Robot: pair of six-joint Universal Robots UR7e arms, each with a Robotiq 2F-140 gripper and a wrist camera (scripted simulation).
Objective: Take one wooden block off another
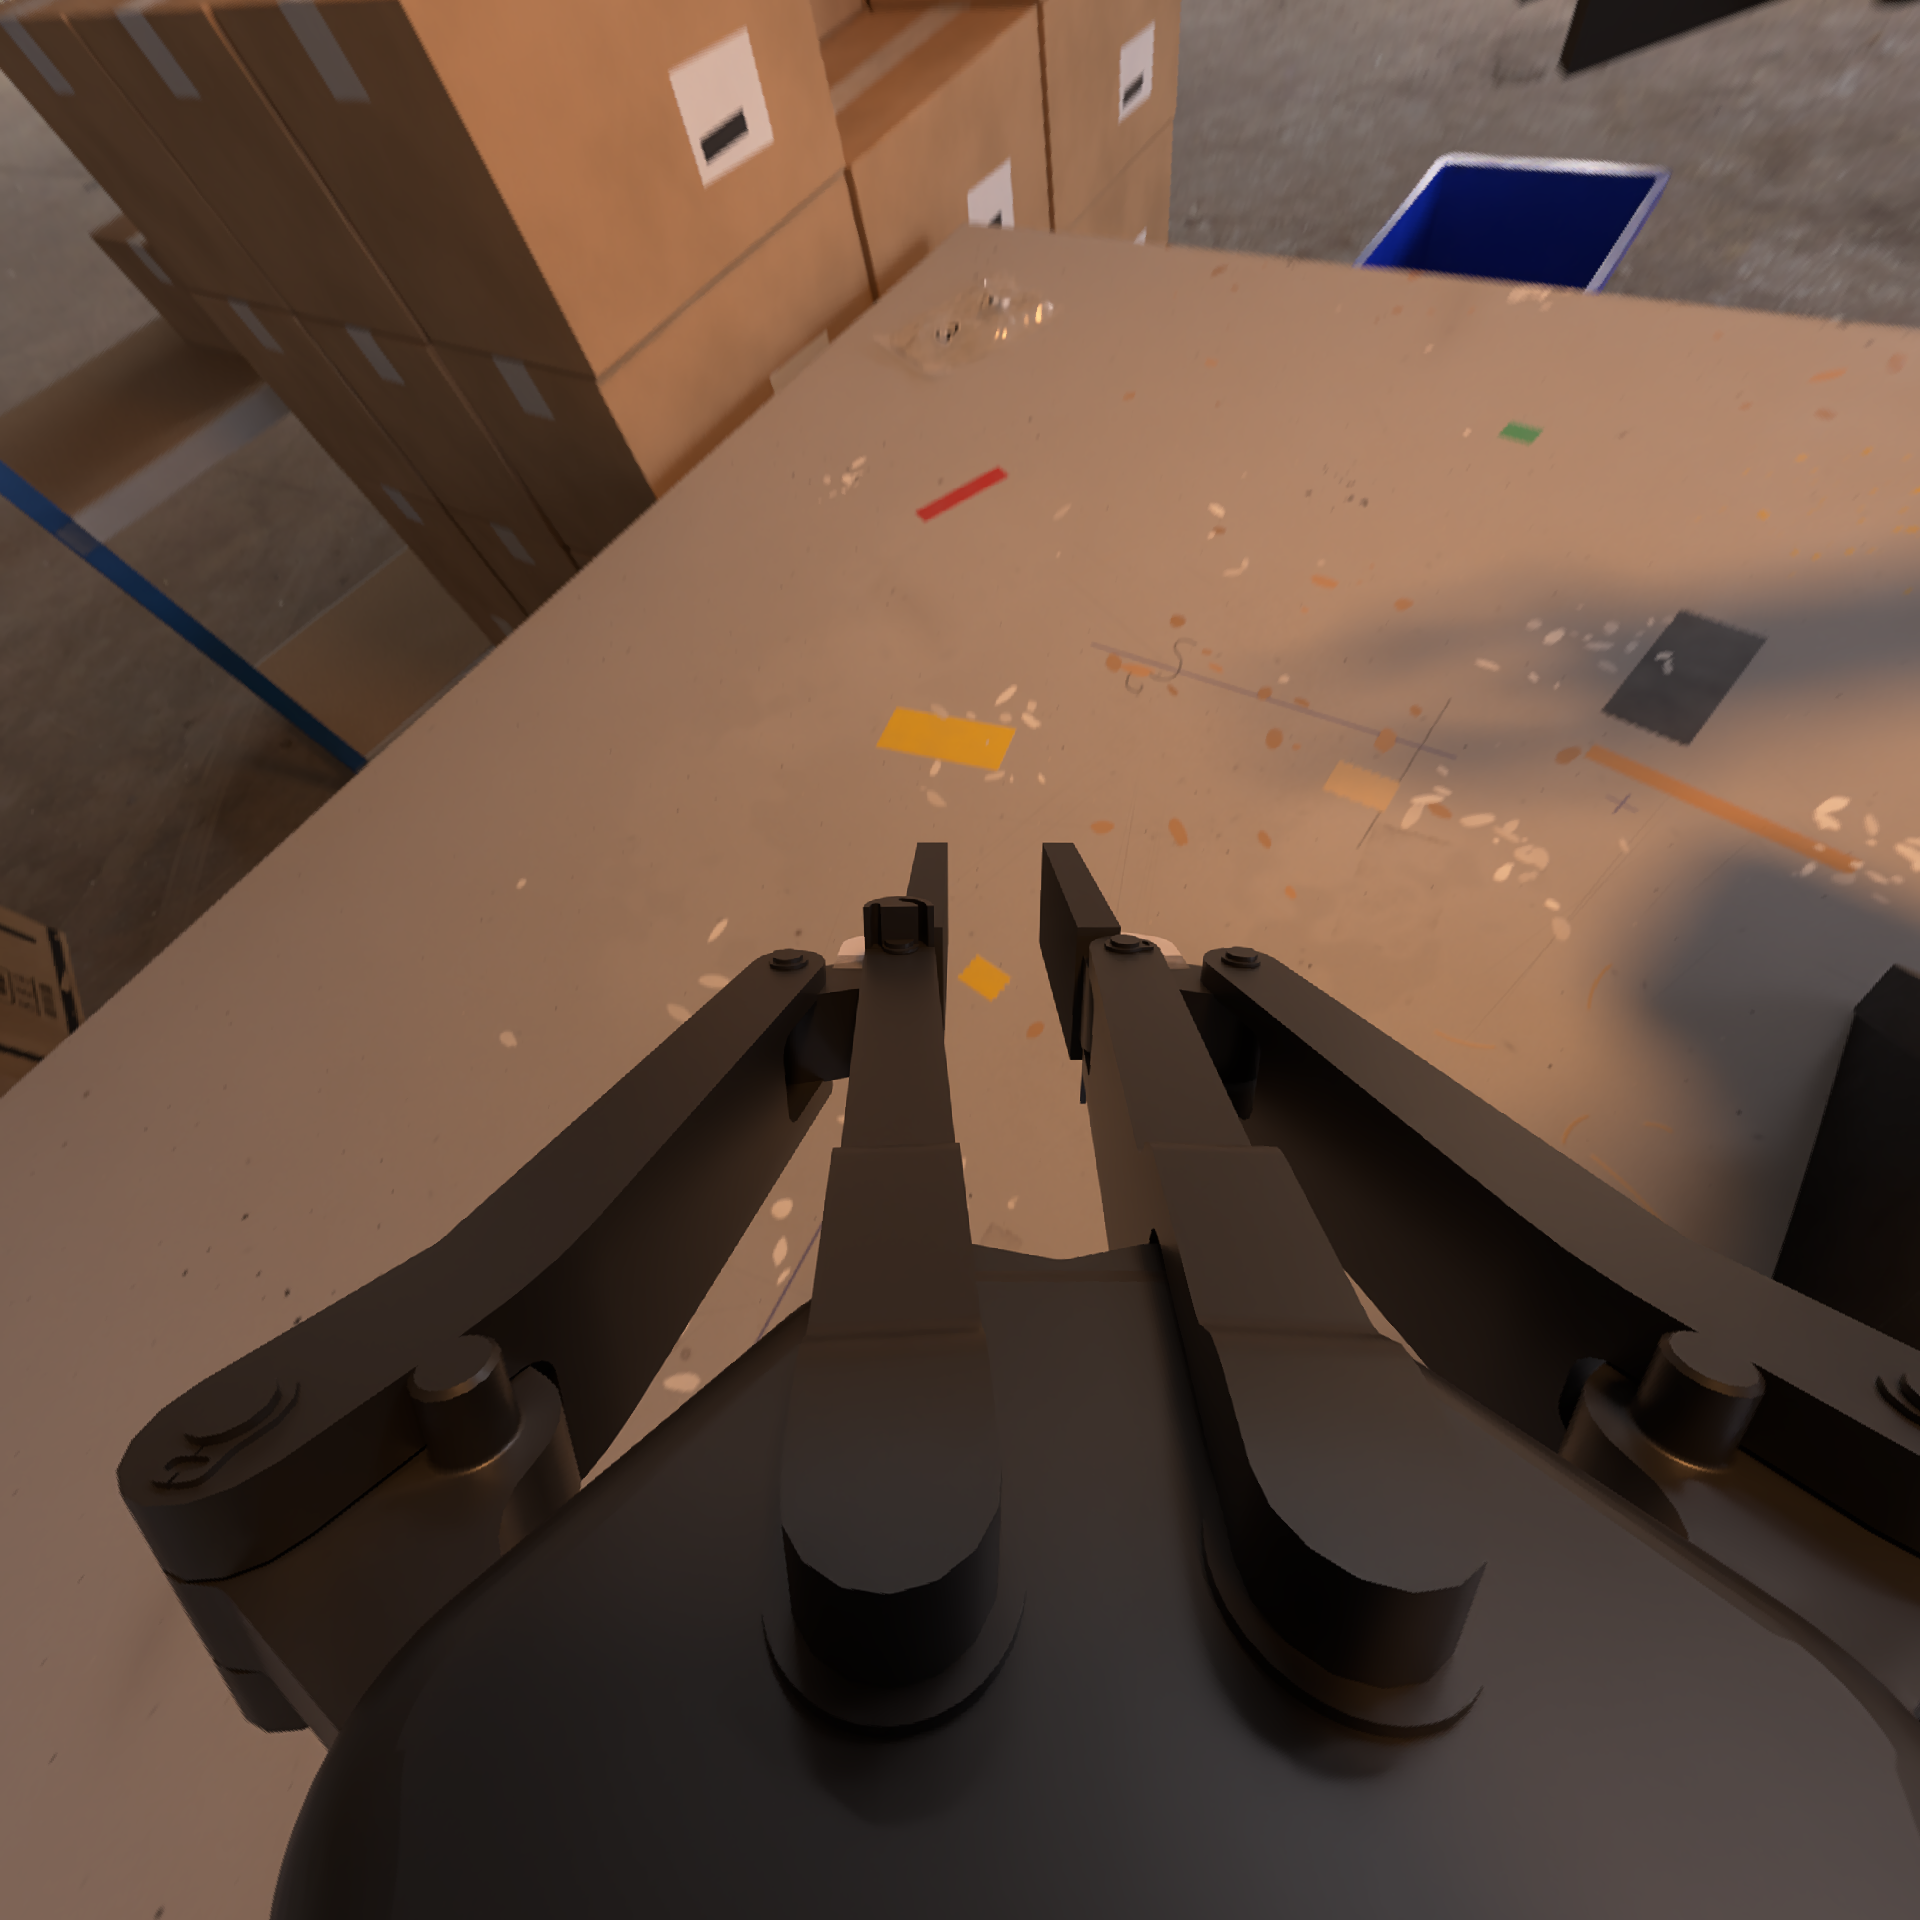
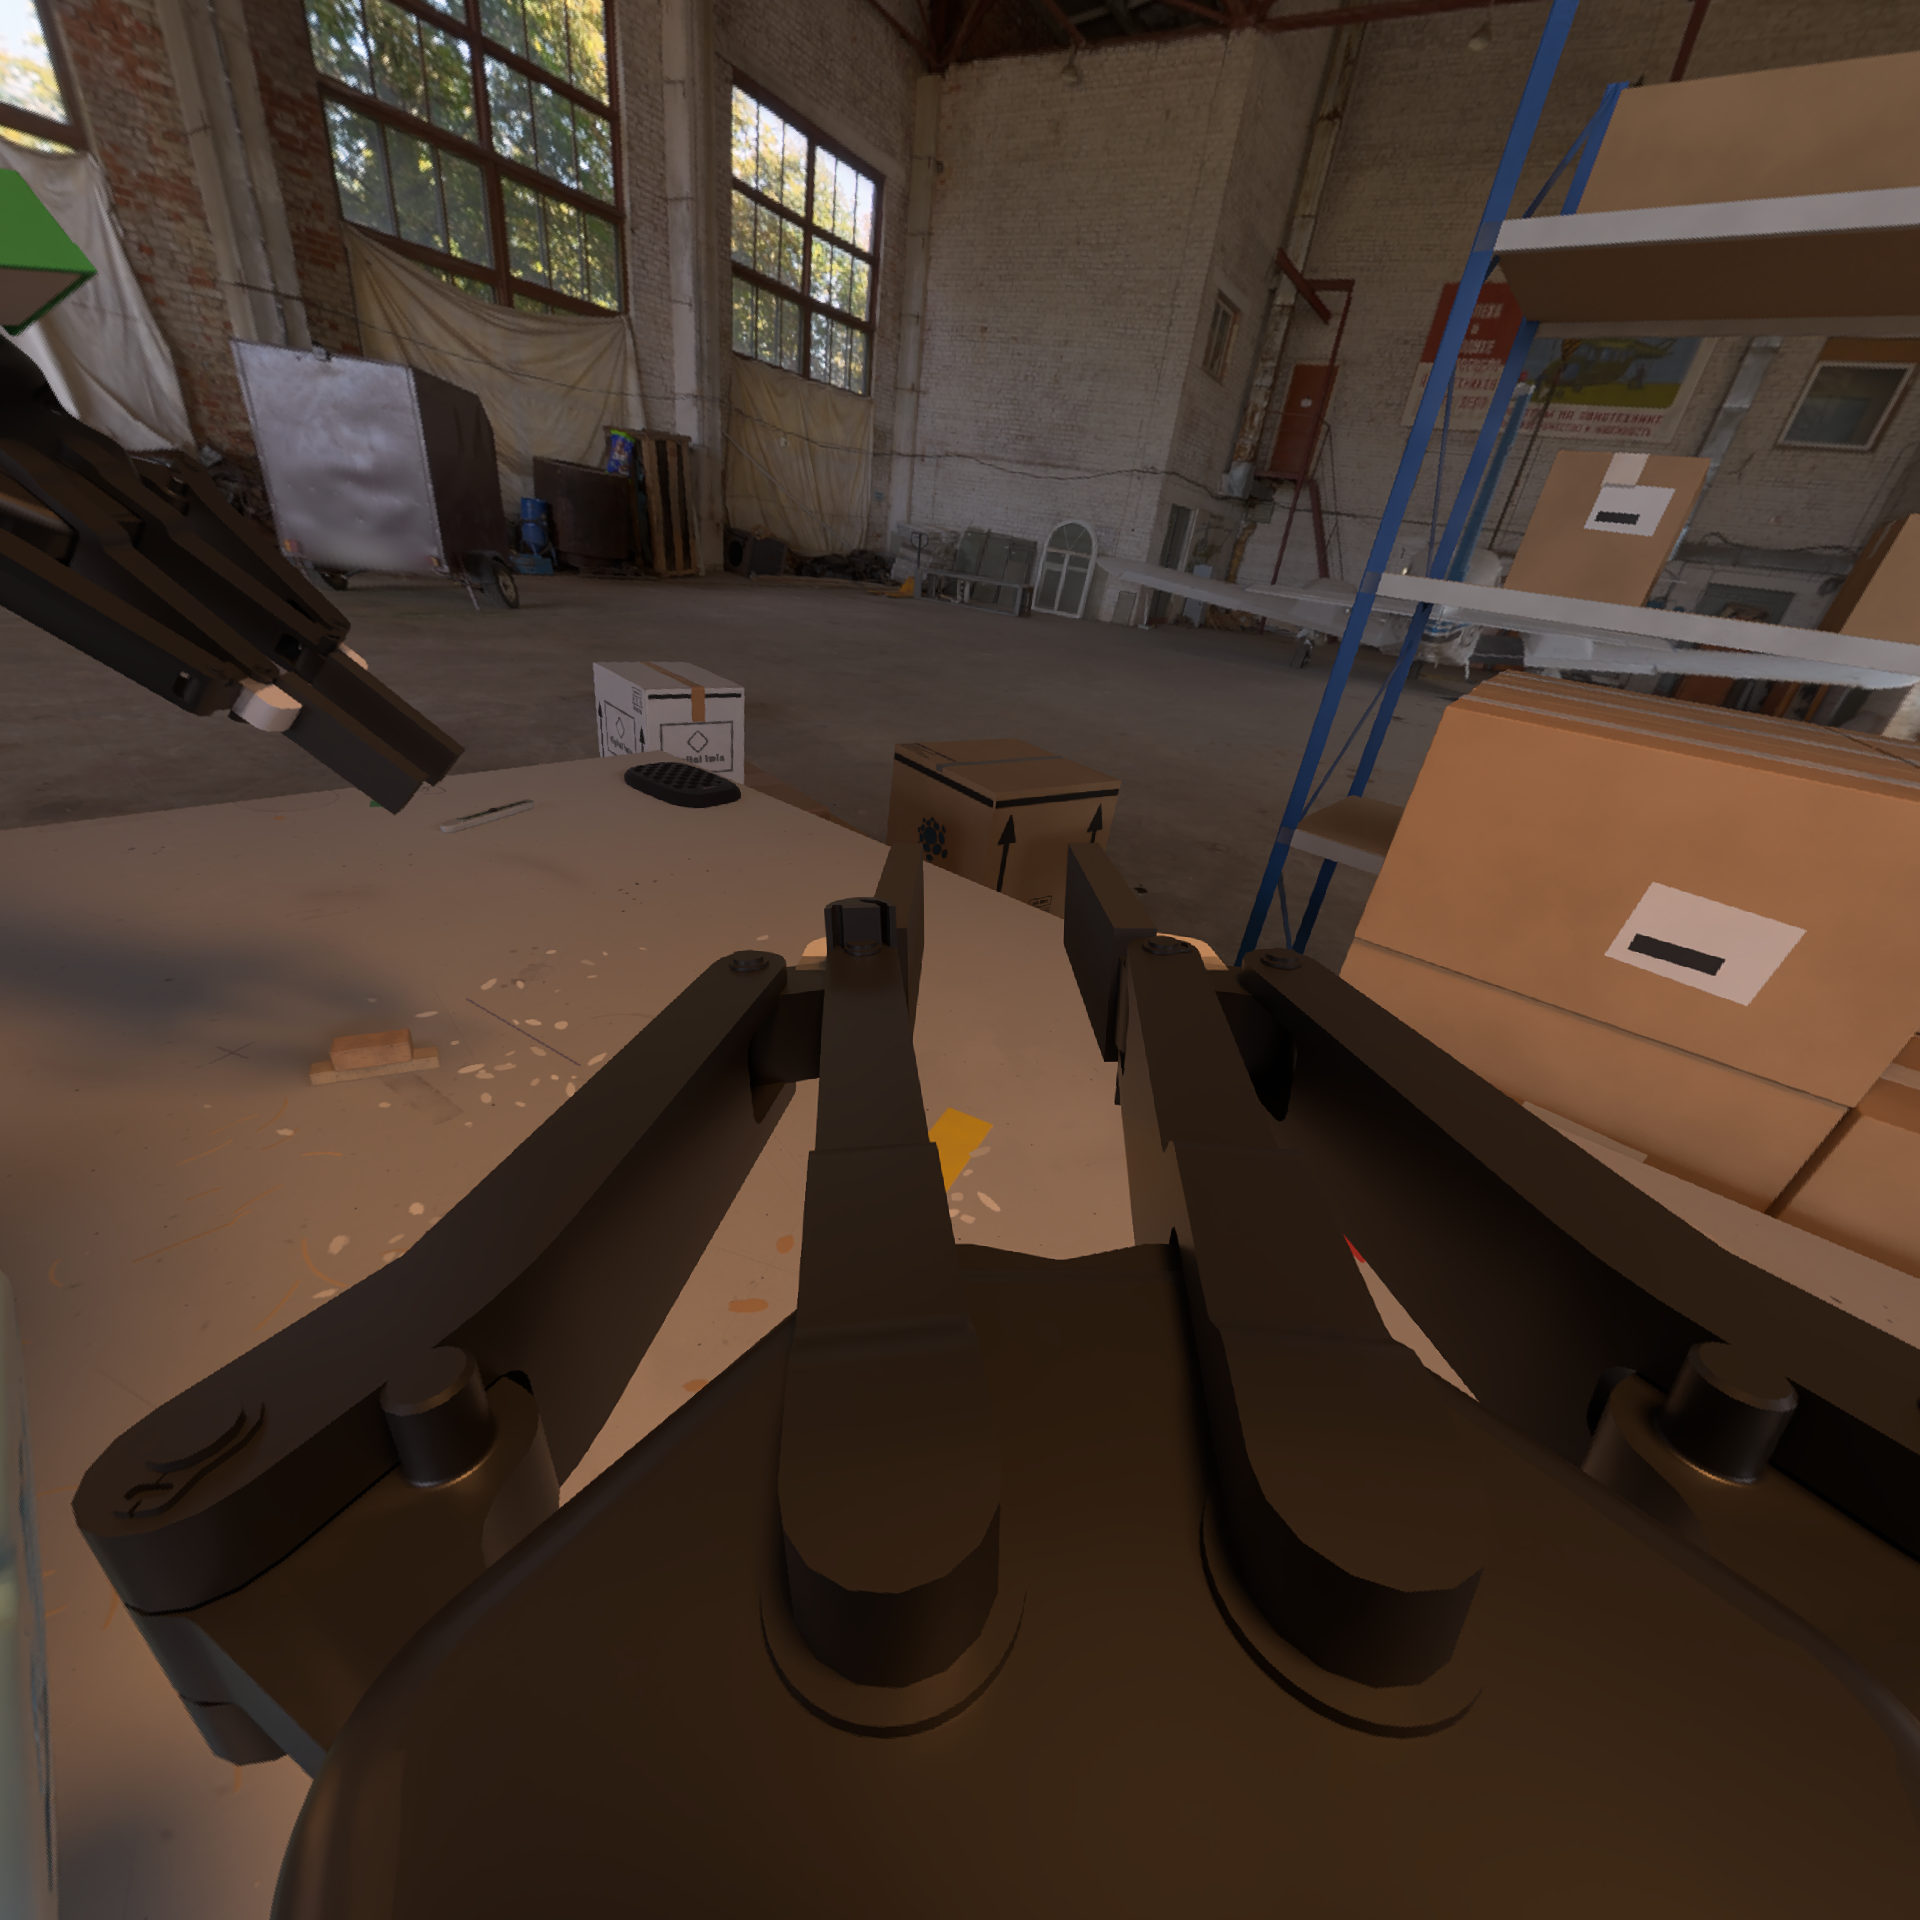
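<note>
Wooden blocks (image 2: pixel 372 1051) sat stacked on the surface (image 2: pixel 644 935), seemingly untouched; left gripper (image 1: pixel 994 862) and right gripper (image 2: pixel 995 862) jaws were parted, empty.

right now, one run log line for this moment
stage: pre-grasp | blocks: stacked on table | left gripper: open, empty | right gripper: open, empty, off the blocks

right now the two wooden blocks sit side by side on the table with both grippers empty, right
Not quite. In the right wrist view the small block sits on top of the flat block, not beside it. They are on the table, and the right gripper and left gripper are empty.
</note>
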